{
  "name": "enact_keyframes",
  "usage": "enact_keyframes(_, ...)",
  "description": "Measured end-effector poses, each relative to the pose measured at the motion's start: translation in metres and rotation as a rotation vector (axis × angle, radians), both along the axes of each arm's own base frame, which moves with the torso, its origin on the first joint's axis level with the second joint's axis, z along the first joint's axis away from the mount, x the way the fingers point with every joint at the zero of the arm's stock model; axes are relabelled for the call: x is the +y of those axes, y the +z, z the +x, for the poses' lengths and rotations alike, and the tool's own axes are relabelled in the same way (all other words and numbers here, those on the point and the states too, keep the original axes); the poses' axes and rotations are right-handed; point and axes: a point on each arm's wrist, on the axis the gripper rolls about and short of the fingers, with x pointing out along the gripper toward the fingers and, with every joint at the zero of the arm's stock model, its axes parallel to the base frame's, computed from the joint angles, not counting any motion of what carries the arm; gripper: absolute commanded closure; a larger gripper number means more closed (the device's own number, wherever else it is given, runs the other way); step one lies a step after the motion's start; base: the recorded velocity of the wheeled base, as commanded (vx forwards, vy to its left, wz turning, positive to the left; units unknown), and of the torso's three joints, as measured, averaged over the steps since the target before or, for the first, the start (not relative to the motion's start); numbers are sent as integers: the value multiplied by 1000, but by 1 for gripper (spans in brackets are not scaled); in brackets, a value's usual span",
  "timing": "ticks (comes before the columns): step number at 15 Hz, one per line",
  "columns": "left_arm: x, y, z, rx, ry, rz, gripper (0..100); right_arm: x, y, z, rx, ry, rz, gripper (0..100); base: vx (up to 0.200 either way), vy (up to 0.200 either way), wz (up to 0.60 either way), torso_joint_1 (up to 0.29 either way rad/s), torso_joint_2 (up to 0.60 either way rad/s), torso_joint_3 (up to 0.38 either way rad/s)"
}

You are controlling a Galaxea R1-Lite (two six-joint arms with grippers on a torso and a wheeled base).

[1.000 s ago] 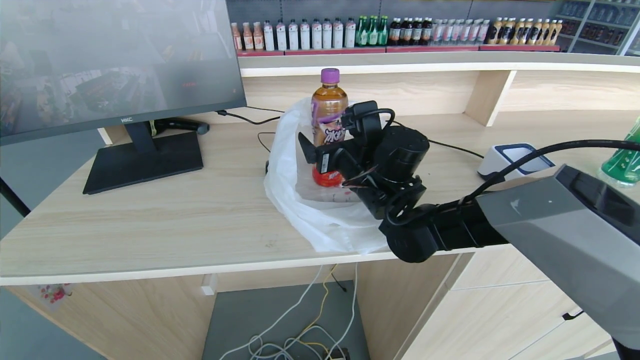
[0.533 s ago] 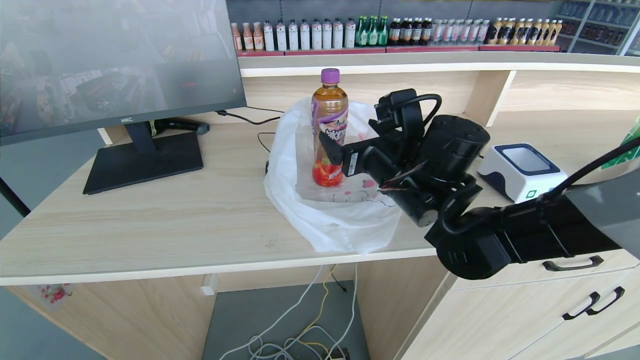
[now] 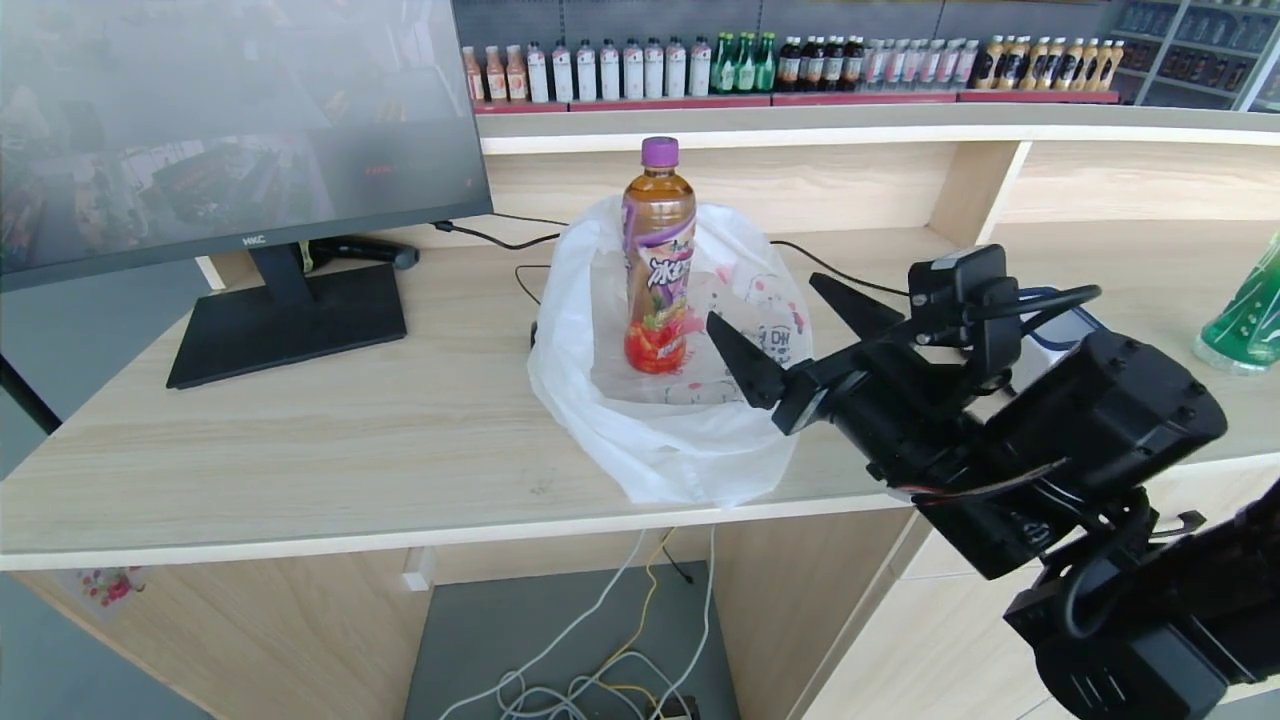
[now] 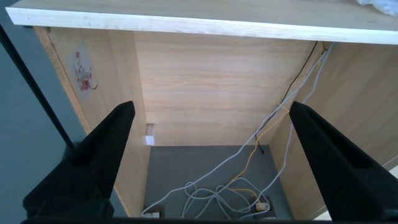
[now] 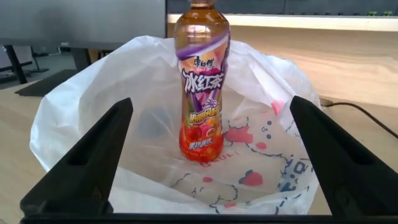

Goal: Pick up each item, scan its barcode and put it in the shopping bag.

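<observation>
An amber tea bottle with a purple cap and a purple-and-red label (image 3: 659, 255) is seen standing upright inside a white plastic shopping bag (image 3: 600, 420), which lies open in the middle of the light wooden counter (image 3: 300, 440). The right gripper (image 3: 765, 302) is held just right of the bag, at its near side. Its black fingers are spread wide, pointed towards the bottle, and nothing is gripped between them.

From the right wrist view the bottle (image 5: 202, 81) is framed between the parted fingers of the right gripper (image 5: 209, 102). The bag's pink and blue cartoon print is shown closely on its inner wall (image 5: 74, 124).

In the left wrist view the left gripper (image 4: 211, 106) is found high, in front of the counter's near edge, with its fingers wide apart and empty. Loose white and yellow cables (image 4: 230, 186) are seen on the floor beneath.

A dark flat monitor (image 3: 230, 120) stands at the far left of the counter, and a green plastic bottle (image 3: 1240, 320) at the far right.
</observation>
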Motion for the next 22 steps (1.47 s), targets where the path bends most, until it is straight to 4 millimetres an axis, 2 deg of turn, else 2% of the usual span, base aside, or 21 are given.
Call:
enact_keyframes(3, 0, 0, 0, 0, 0, -1, 0, -7, 11, -7, -29, -13, 31, 0, -200, 0, 0, 9, 7, 4)
enact_keyframes(9, 0, 0, 0, 0, 0, 1, 0, -19, 17, -9, -25, -31, 63, 0, 0, 0, 0, 0, 0, 0)
enact_keyframes(15, 0, 0, 0, -1, 1, -5, 0, -25, 15, -1, -16, -58, 70, 0, 0, -200, 0, 6, 4, 2)
enact_keyframes(22, 0, 0, 0, 0, 0, -5, 0, -26, 13, -2, -10, -61, 65, 0, 0, -200, 0, 2, 2, 2)
